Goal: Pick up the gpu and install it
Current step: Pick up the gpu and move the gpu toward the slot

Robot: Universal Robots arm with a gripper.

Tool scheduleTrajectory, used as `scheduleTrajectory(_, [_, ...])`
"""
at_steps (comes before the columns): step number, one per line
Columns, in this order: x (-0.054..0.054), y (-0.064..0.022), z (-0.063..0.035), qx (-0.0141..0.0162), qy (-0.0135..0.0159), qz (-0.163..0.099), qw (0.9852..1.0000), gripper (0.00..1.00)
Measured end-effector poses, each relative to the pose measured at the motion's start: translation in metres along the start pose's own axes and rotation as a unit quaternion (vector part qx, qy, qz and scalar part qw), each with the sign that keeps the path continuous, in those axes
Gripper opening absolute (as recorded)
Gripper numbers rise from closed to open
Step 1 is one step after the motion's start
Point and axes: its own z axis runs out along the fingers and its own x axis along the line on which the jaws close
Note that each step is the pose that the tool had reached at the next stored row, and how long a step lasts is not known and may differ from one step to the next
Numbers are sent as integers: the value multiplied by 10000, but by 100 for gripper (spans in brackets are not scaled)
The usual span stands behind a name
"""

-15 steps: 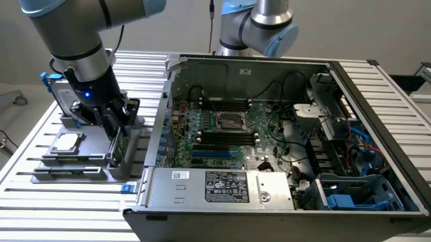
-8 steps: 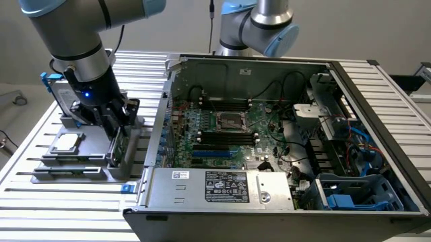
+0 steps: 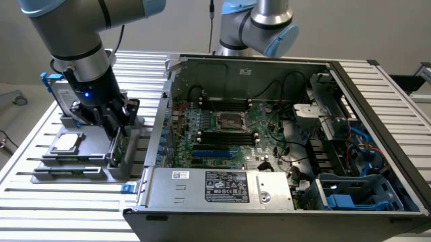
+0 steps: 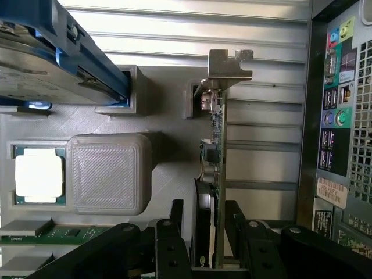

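- My tool (image 4: 204, 212) — jaws apart, straddling the gpu (image 4: 216, 145), clamped on nothing.
- The gpu — on edge in the grey holder (image 4: 165, 168) on the worktop (image 4: 174, 35), beside the computer case (image 4: 340, 116).

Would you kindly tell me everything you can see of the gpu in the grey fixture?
The gpu is a thin card seen edge-on in the wrist view: a green circuit board, a black cooler on one face and a silver metal bracket at one end. It stands on edge in a slot of the grey fixture, beside the open computer case. The gripper is down at the end away from the bracket; it does not grip the card.
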Motion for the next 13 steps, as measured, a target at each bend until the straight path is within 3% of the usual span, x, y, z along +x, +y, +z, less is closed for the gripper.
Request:
scheduleTrajectory(9, [0,0,1,8,-5,57,10000,40])
scheduleTrajectory(10, [0,0,1,8,-5,57,10000,34])
scheduleTrajectory(12, [0,0,1,8,-4,57,10000,34])
scheduleTrajectory(13, [0,0,1,8,-5,57,10000,27])
